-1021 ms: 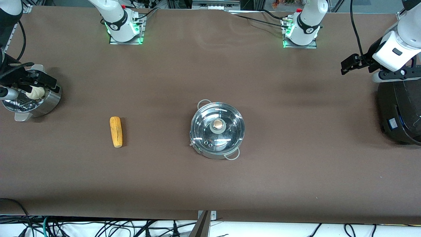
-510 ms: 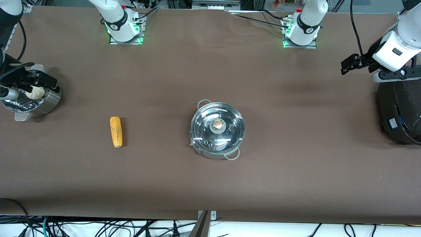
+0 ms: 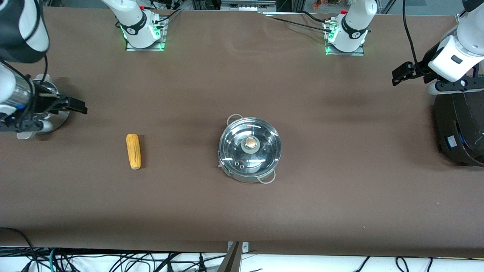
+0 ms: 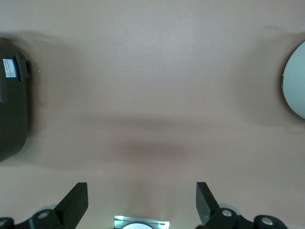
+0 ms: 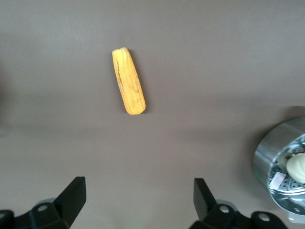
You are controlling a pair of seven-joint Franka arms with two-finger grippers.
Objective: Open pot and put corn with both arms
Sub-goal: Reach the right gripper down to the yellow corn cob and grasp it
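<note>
The steel pot [image 3: 249, 151] stands mid-table with its glass lid and tan knob [image 3: 250, 142] on; its edge shows in the left wrist view [image 4: 296, 81]. The yellow-orange corn [image 3: 133, 151] lies flat on the table toward the right arm's end, apart from the pot, and also shows in the right wrist view [image 5: 128, 82]. My right gripper [image 3: 20, 124] [image 5: 138, 195] is open and empty, up over the table's right-arm end beside the steamer pot. My left gripper [image 3: 455, 86] [image 4: 142, 200] is open and empty, over the table's left-arm end by the black cooker.
A steel steamer pot [image 3: 56, 118] [image 5: 279, 164] with a white bun [image 5: 298, 167] sits under the right arm. A large black cooker [image 3: 459, 128] [image 4: 12, 95] stands at the left arm's end. Brown table cloth [image 3: 340, 189] lies between.
The right arm has swung and come down over the steamer pot, and now hides the bun in the front view. The left arm, the pot and the corn have not moved.
</note>
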